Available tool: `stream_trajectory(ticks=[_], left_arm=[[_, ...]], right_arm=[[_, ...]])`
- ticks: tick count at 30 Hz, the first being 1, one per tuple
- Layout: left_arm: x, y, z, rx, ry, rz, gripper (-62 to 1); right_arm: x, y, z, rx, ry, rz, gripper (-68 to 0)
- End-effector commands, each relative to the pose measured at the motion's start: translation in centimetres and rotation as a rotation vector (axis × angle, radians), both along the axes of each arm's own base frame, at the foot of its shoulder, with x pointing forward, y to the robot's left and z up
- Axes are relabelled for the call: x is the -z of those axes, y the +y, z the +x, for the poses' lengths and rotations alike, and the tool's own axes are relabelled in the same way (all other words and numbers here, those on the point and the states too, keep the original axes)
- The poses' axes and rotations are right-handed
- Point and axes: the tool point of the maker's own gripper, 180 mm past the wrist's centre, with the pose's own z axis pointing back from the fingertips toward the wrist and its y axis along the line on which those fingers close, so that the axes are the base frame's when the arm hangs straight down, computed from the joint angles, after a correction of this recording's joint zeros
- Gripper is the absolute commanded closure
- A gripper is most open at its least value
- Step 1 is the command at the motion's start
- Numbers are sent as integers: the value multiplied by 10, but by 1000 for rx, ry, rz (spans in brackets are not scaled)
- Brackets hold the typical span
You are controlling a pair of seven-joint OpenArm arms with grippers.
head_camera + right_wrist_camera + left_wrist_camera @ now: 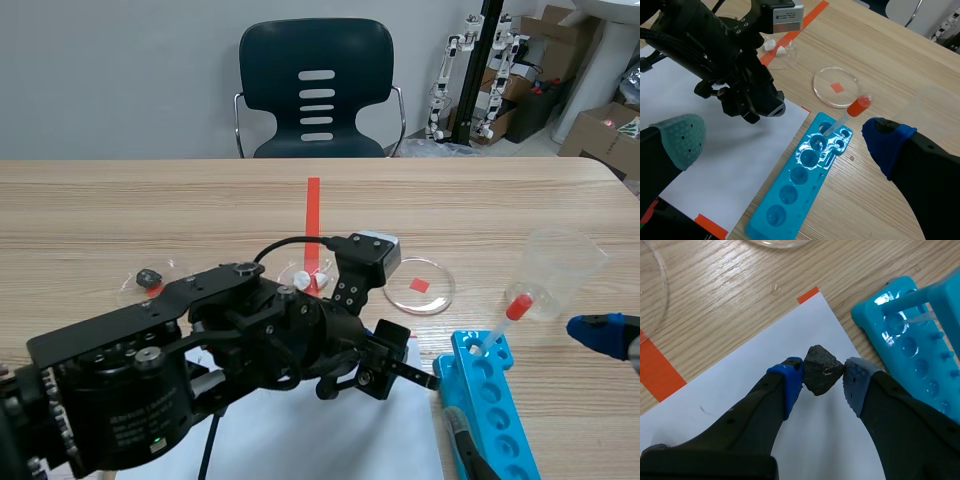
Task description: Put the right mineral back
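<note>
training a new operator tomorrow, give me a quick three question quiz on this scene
1. True or false: the left gripper is shut on the dark rough mineral chunk above the white paper sheet.
2. Are the right gripper fingers open or shut?
3. Where is the red-capped clear tube? A leaning in an end hole of the blue plastic rack; B lying flat on the paper; C held by the right gripper.
Key: 1 true; 2 open; 3 A.
</note>
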Motion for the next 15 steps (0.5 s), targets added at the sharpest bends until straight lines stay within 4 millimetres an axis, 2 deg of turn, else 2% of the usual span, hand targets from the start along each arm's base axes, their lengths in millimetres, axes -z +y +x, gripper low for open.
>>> stream_trajectory(ticks=[1,8,15], left_arm=[[-10,-6,10,-14,-33,-6,-143],[4,1,19,-68,-6,78,-143],[18,4,17,-75,32,120,-143]], right_arm=[[-4,0,1,-2,-15,9,-679],[-4,0,1,-2,-15,9,-679],[-4,0,1,-2,-15,9,-679]])
